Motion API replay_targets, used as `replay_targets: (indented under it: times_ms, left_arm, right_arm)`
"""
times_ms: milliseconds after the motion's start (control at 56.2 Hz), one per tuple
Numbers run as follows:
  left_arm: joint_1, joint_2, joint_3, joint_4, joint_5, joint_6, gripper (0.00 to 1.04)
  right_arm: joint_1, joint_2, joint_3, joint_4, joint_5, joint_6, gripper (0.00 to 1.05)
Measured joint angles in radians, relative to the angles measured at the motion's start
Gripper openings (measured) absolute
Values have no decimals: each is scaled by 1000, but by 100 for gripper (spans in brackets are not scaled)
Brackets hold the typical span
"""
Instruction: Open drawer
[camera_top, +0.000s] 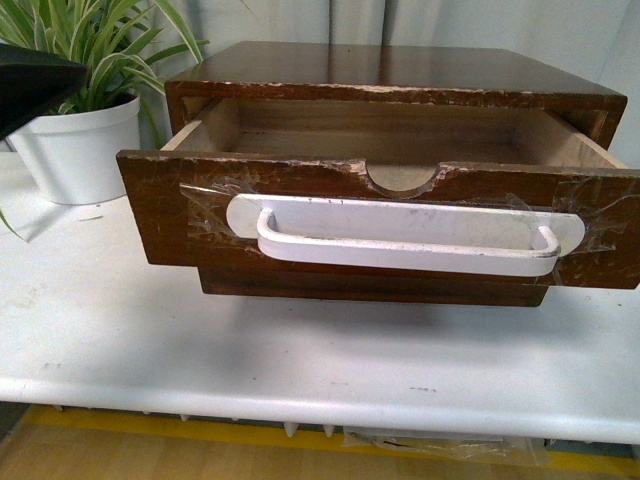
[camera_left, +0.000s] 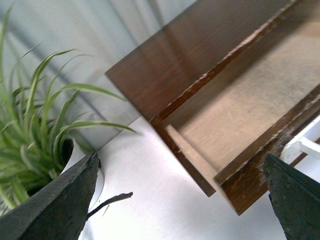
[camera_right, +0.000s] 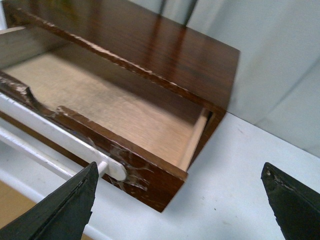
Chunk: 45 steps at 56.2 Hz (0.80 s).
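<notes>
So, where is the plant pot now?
In the front view the plant pot stands at the far left on the white table, beside the left end of the pulled-out drawer.

Prob. a lab/test setup: white table (camera_top: 300, 360), grey curtain backdrop (camera_top: 300, 20), yellow floor tape (camera_top: 150, 428), potted plant (camera_top: 80, 140).

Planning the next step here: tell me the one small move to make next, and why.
Probably just back both arms off slightly. The drawer already stands pulled well out of the cabinet, its pale inside exposed. The left gripper and right gripper are both open and hold nothing, clear of the white handle. More pulling looks unnecessary.
</notes>
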Motion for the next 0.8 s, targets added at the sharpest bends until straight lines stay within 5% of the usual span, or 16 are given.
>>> replay_targets:
  times_ms: [409,676,801]
  left_arm:
    - [391,-394,-319,-89,8,-437,99]
    - [413,-417,-335,-83,6,-499,99]
    - [395,-444,-378,9,42,-524,80]
  right_arm:
    - [45,-413,-273,-27,327,331,96]
    - [45,-438,-306,-20,349,433,96]
    - [31,-457,-332,40,330,394,84]
